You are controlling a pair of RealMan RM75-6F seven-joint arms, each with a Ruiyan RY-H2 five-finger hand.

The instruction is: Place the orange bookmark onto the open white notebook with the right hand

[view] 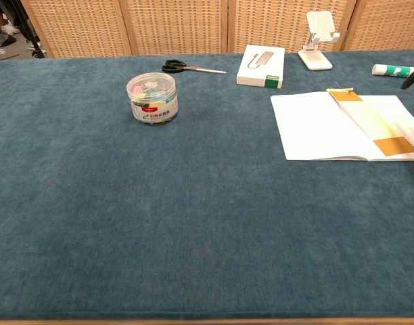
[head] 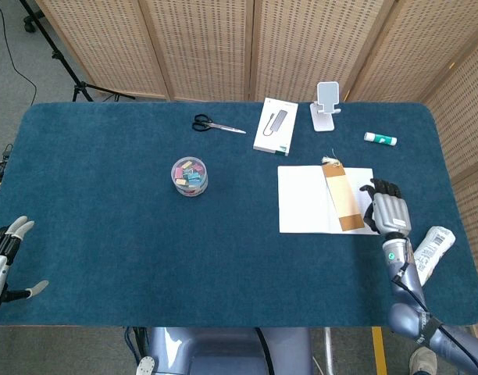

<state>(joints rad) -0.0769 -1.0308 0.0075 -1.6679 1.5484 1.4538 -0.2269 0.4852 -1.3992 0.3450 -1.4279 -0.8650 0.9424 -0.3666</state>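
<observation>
Fingers (head: 379, 187) of the right hand (head: 388, 211) are partly curled and hold nothing; the hand hovers at the notebook's (head: 305, 199) right edge, just beside the bookmark (head: 342, 199), which lies flat along the right page. At the desk's (head: 106, 203) left edge, the left hand (head: 3, 262) is spread, empty.

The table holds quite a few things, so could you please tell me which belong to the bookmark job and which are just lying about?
Part of the job:
- orange bookmark, lying on the notebook
- open white notebook
- right hand, empty, at the notebook's right edge

Just lying about:
- scissors
- jar of clips
- white box
- phone stand
- glue stick
- bottle
</observation>
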